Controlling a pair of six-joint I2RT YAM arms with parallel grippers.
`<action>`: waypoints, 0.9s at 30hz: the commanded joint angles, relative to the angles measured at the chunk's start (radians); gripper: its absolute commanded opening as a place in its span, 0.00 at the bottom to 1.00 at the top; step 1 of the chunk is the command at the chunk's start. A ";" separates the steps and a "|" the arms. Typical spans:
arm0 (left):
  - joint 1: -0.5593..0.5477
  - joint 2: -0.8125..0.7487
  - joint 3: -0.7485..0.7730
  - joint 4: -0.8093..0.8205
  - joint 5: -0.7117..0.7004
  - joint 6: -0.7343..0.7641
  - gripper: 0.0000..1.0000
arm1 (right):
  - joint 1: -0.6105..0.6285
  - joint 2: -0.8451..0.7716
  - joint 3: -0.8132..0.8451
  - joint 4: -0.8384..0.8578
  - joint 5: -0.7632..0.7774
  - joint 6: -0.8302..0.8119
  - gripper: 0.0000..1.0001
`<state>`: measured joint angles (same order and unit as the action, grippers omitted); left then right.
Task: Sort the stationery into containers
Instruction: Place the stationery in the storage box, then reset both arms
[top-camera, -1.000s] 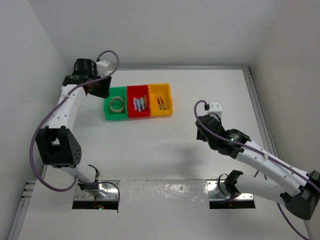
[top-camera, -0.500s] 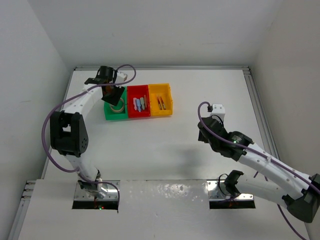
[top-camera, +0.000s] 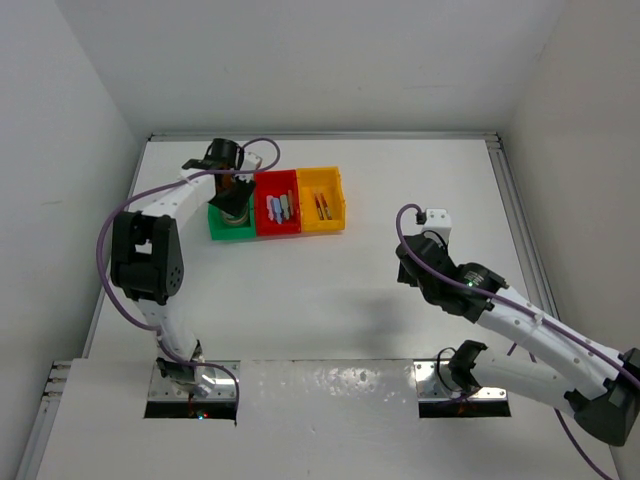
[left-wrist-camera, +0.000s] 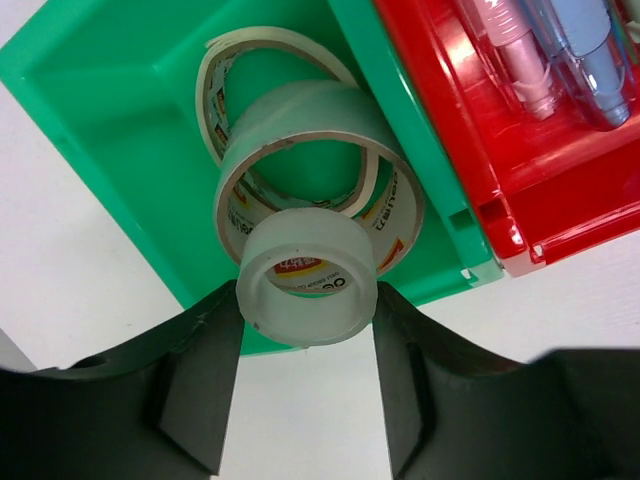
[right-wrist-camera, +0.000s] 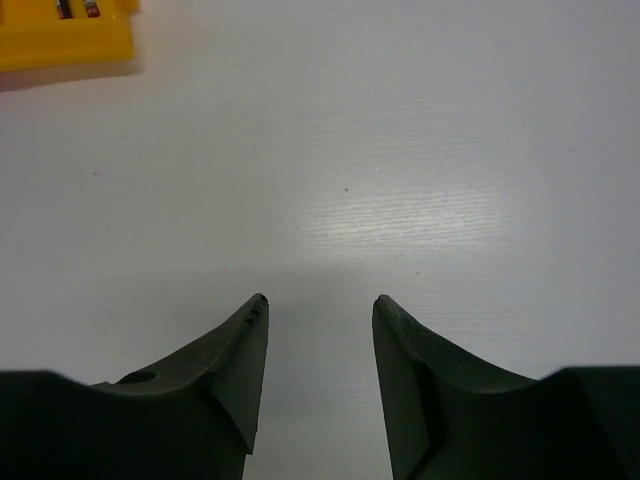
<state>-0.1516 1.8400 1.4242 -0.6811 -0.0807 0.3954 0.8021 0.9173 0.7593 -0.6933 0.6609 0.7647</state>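
A: Item one. Any writing?
B: Small roll (left-wrist-camera: 306, 275): red label inside its core, too small to read. Big roll (left-wrist-camera: 318, 190) behind it: red and black print on the inner card, also unreadable.
A: Holder?
B: Left gripper (left-wrist-camera: 305, 300), jaws about half closed, one finger on each side of the small roll, gripping it. Lower centre of the left wrist view, over the lower rim of the green bin (left-wrist-camera: 100, 130).
A: Contents of the green bin?
B: Big roll, overlapping a thin ring (left-wrist-camera: 280, 45) further up the frame.
A: Neighbours?
B: Red bin (left-wrist-camera: 470, 150), joined at the right, with pink and bluish pens (left-wrist-camera: 520, 60). Yellow bin (top-camera: 322, 172) next in the row, thin red-orange sticks (top-camera: 321, 207) inside.
A: Obstructions?
B: In the top view the left arm (top-camera: 165, 200) covers most of the green bin. A purple cable (top-camera: 120, 215) loops along it.
A: Other hand?
B: Right gripper (right-wrist-camera: 318, 315), jaws part open, nothing between them, over bare table (right-wrist-camera: 400, 150). Right of centre in the top view, well apart from the bins.
A: Surface and room?
B: White table, white walls (top-camera: 300, 60) on three sides, metal rail (top-camera: 512, 210) along the right edge.
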 joint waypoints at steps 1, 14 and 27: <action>-0.005 -0.018 0.008 0.012 -0.017 0.002 0.50 | 0.008 -0.018 -0.006 0.002 0.031 0.018 0.45; 0.007 -0.025 0.107 -0.031 0.039 -0.046 0.62 | 0.008 -0.026 -0.002 -0.006 0.037 0.016 0.45; 0.535 -0.105 0.242 -0.098 0.346 -0.356 0.62 | -0.043 -0.005 0.011 -0.043 0.104 -0.005 0.77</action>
<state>0.2741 1.7527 1.6875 -0.7525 0.2489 0.1200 0.7757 0.9012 0.7345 -0.7124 0.7086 0.7761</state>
